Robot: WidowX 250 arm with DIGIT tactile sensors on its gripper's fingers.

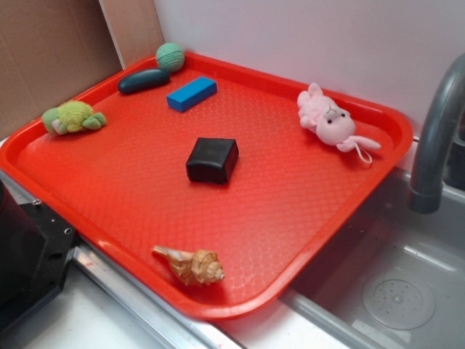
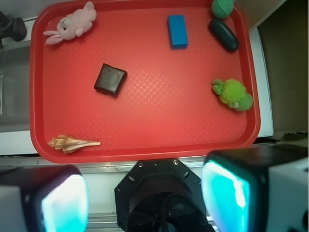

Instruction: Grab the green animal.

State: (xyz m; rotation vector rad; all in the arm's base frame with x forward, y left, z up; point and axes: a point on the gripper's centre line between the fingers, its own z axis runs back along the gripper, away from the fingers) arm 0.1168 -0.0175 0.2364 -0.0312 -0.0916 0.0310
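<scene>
Green animal (image 2: pixel 232 93) lay untouched on the red tray (image 2: pixel 145 150), well ahead of the hand (image 2: pixel 145 198) and off to its right.

The hand hung high above the tray's near edge with its two fingers (image 2: pixel 227 193) spread wide apart and nothing between them. The turtle looked light, soft and squashy, so it would likely give under the pads; its fuzzy lime back seemed the best place to pinch, across the body rather than by a limb. On the tray were one green animal, one pink plush rabbit (image 2: pixel 72 23), one black block (image 2: pixel 110 79), one blue block (image 2: pixel 177 31), one teal yarn ball (image 2: pixel 221 7), one dark green oblong (image 2: pixel 223 35) and one seashell (image 2: pixel 72 143), all well apart from the turtle.
</scene>
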